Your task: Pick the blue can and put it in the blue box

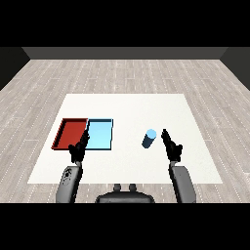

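Blue can (149,138) stands upright, top end tipped slightly toward the far right.
Right hand (172,146) just beside it, fingers straight; left hand (78,149) fingers relaxed near the light blue tray (100,135).

You have a white table (132,105) set on a floor (122,73) of pale grey wood-grain planks, with a dark wall band behind it. Note the red tray (62,132), its inside red and its rim darker, beside the light blue tray (103,128) with a darker blue edge; the can (149,138) reads dark blue on its side and light blue on its top. Both hands, left (78,149) and right (171,145), are black on grey forearms.
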Tool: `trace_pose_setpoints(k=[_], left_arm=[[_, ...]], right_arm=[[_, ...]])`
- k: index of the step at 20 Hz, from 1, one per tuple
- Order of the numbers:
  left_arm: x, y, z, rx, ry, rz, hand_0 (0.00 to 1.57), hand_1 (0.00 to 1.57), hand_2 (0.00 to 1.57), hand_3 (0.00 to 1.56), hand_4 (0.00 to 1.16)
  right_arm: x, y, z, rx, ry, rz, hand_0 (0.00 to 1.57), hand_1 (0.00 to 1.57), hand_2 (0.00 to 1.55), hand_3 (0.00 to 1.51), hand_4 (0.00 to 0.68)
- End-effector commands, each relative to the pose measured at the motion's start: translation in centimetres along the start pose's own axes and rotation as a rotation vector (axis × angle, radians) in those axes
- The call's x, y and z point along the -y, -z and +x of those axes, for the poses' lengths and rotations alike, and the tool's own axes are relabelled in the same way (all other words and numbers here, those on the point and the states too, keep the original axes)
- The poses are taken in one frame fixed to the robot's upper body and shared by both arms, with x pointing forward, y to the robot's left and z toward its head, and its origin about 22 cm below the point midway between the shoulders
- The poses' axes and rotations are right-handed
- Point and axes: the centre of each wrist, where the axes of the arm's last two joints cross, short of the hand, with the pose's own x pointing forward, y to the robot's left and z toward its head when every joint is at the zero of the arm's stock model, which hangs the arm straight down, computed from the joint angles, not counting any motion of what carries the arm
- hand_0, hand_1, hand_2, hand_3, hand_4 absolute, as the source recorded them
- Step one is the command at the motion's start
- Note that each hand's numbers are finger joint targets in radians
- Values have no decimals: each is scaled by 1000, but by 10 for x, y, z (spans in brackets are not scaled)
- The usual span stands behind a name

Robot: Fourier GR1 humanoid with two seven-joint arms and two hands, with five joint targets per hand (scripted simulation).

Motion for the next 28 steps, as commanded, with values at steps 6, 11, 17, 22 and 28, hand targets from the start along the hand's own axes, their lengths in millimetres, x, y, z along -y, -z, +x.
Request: trace_pose_setpoints(k=[6,11,17,22,28], left_arm=[[0,-13,6,35,49,-31,0,0,0,0,0],[10,9,30,480,-142,-5,0,0,0,0,0],[-8,-3,-6,531,-143,-5,0,0,0,0,0],[-4,-8,-7,495,-172,-10,0,0,0,0,0],[9,-4,13,494,-156,-1,0,0,0,0,0]], right_arm=[[68,30,2,39,-7,-52,0,0,0,0,0],[76,28,27,368,205,54,0,0,0,0,0],[79,37,14,337,211,62,0,0,0,0,0],[71,46,1,338,227,80,0,0,0,0,0],[76,46,-30,293,234,60,0,0,0,0,0]])
